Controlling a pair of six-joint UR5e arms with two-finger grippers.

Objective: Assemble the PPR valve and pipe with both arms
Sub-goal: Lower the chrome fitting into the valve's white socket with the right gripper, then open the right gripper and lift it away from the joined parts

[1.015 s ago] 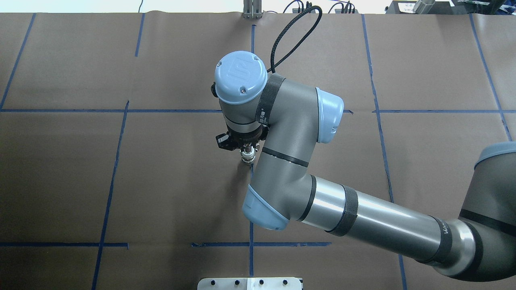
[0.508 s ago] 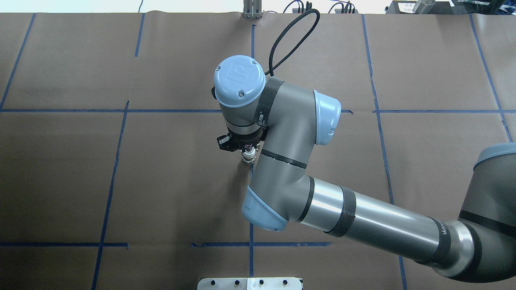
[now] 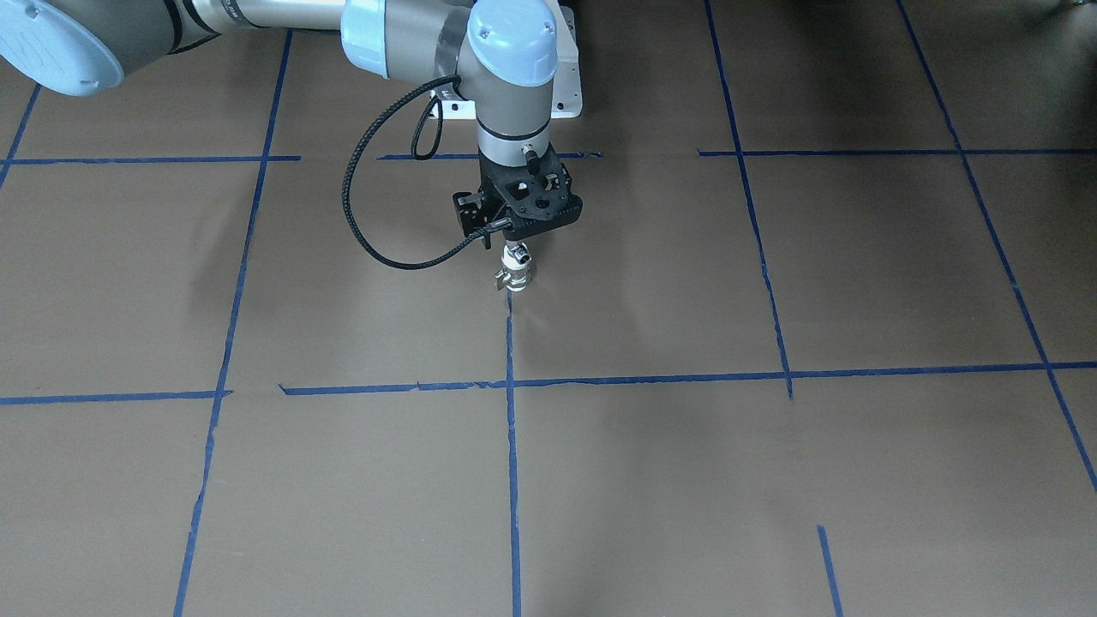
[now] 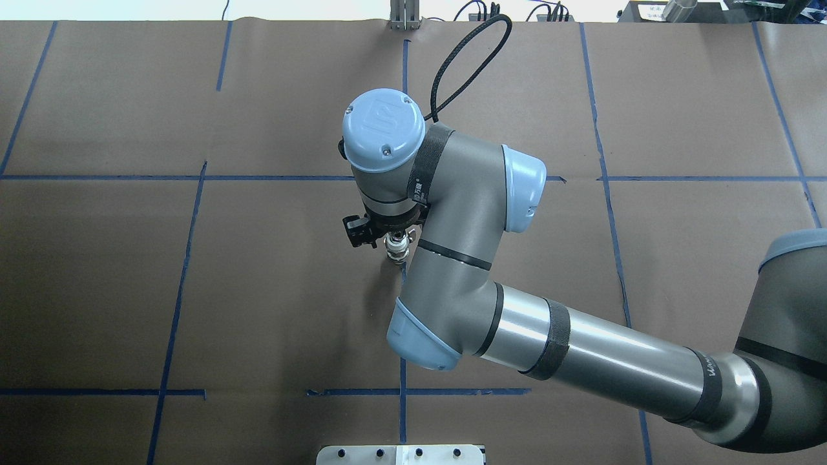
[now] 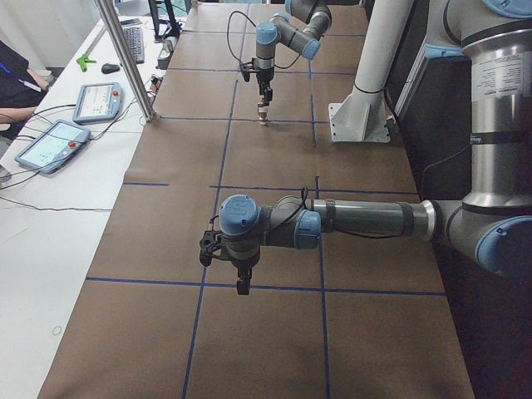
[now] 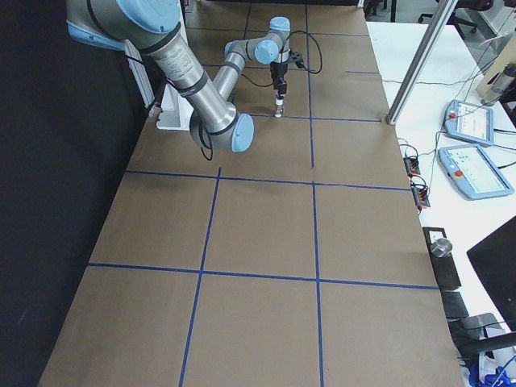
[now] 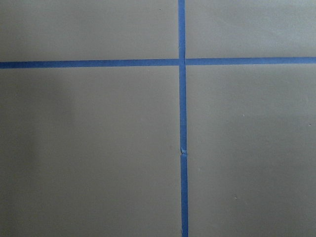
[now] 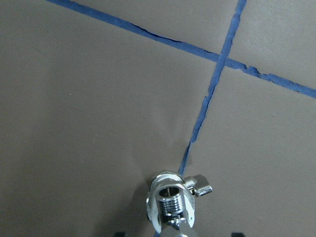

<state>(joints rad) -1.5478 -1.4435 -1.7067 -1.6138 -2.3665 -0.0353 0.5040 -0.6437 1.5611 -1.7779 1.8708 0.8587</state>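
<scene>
My right arm (image 4: 581, 352) reaches to the table's middle. Its black gripper (image 4: 396, 237) points straight down and is opening to let go of a chrome metal valve (image 4: 397, 250). The valve (image 3: 514, 274) stands upright on the paper below the gripper (image 3: 516, 248), at the end of a blue tape line. In the right wrist view the valve's threaded end (image 8: 173, 205) faces the table. My left arm (image 5: 366, 220) shows only in the exterior left view, its gripper (image 5: 241, 283) well above the paper; I cannot tell if it is open. No pipe shows.
Brown paper with a grid of blue tape (image 4: 402, 387) covers the table. A white pedestal (image 5: 366, 91) stands at the robot's side, its base plate (image 4: 400, 455) at the near edge. Teach pendants (image 5: 54, 143) and a metal post (image 5: 125, 58) stand on the operators' side.
My right gripper has been opening, letting go of the valve.
</scene>
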